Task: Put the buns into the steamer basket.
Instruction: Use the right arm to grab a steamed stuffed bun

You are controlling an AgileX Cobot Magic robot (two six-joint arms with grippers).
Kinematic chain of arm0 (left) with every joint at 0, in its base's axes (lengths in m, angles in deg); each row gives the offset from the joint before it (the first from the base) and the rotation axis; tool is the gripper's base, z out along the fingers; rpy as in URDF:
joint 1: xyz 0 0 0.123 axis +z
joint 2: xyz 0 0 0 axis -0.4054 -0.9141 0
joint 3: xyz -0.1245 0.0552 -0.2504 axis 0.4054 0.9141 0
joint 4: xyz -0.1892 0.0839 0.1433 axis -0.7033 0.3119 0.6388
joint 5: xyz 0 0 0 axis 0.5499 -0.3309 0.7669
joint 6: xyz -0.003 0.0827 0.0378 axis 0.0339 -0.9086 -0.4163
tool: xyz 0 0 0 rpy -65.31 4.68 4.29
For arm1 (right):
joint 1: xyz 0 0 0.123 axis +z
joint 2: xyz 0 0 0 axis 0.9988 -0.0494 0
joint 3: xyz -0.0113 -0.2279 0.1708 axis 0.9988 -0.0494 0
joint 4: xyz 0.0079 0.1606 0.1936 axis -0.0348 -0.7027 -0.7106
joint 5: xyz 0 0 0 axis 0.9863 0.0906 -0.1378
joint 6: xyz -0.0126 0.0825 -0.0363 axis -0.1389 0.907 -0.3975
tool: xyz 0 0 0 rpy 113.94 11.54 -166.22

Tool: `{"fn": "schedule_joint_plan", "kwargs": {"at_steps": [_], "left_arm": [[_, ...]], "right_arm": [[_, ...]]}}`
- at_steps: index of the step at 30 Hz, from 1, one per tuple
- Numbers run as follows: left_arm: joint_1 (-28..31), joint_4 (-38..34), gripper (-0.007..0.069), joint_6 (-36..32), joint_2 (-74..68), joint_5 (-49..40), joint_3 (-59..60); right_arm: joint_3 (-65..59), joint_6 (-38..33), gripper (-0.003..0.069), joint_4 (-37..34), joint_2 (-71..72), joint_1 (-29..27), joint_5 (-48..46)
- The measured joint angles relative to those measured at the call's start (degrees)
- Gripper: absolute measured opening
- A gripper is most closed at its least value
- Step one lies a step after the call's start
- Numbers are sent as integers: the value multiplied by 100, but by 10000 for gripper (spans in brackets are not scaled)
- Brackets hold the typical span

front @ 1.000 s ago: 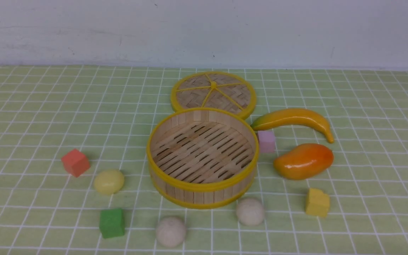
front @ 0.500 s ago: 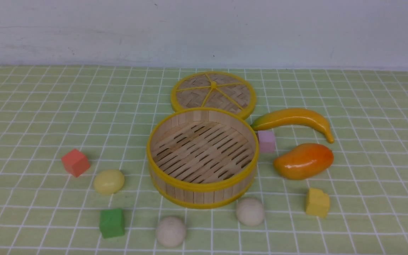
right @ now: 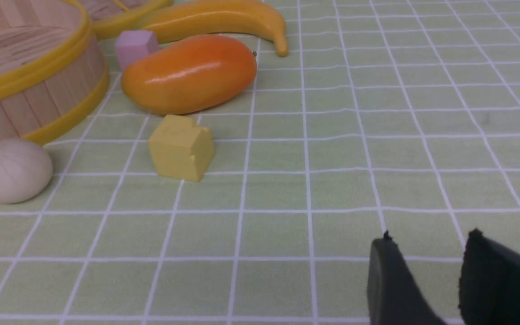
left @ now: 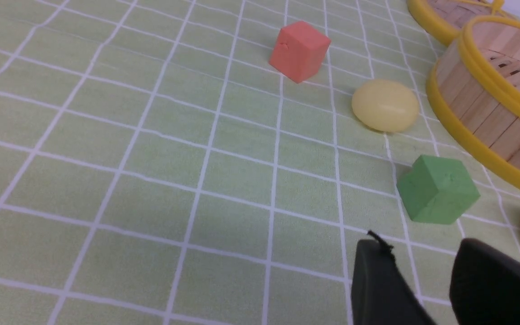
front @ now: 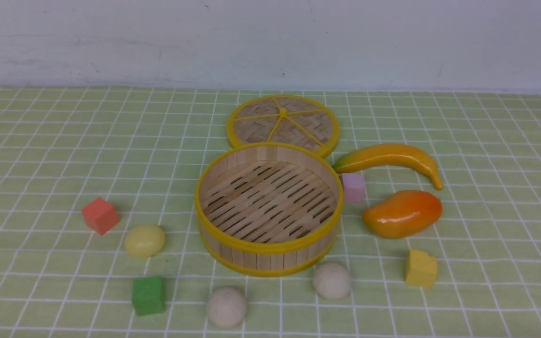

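The steamer basket point(front: 268, 253) stands empty in the middle of the checked cloth. A pale yellow bun point(front: 144, 241) lies to its left. Two off-white buns point(front: 226, 307) point(front: 331, 280) lie in front of it. Neither arm shows in the front view. In the left wrist view my left gripper point(left: 422, 246) is open over bare cloth, short of the green cube point(left: 438, 189) and the yellow bun point(left: 385, 105). In the right wrist view my right gripper point(right: 429, 238) is open and empty, well away from an off-white bun point(right: 11, 170) beside the basket point(right: 30, 104).
The flat woven lid point(front: 283, 124) lies behind the basket. A banana point(front: 388, 157), a mango point(front: 402, 213), a pink cube point(front: 353, 187) and a yellow cube point(front: 420, 268) sit to the right. A red cube point(front: 100, 215) and a green cube point(front: 148, 295) sit to the left.
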Motion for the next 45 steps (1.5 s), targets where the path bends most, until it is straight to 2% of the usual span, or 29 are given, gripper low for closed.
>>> {"fn": "schedule_joint_plan", "kwargs": {"at_steps": [8,13,17,24,29,33,38,40,45], "left_arm": [[0,19,239,0,0,15,0],[0,18,239,0,0,592,0],[0,38,239,0,0,1291,0],[0,93,239,-13,0,1348,0],[0,110,239,-13,0,1378,0],[0,110,239,-13,0,1757,0],[0,28,239,-13,0,2649,0],[0,8,239,-13,0,2783,0],[0,-8,239,-13,0,2964,0]], "right_arm": [[-7,0,239,0,0,0,107],[-60,0,239,0,0,0,1086],[-60,38,239,0,0,0,2277],[-60,61,239,12,0,0,3704],[-35,387,239,-9,0,0,4561],[380,540,239,-278,0,0,4566],[2036,496,239,-1553,-471,0,4064],[2446,389,239,-1831,-755,0,3848],[4276,-526,239,-1982,-2125,0,2153]]}}
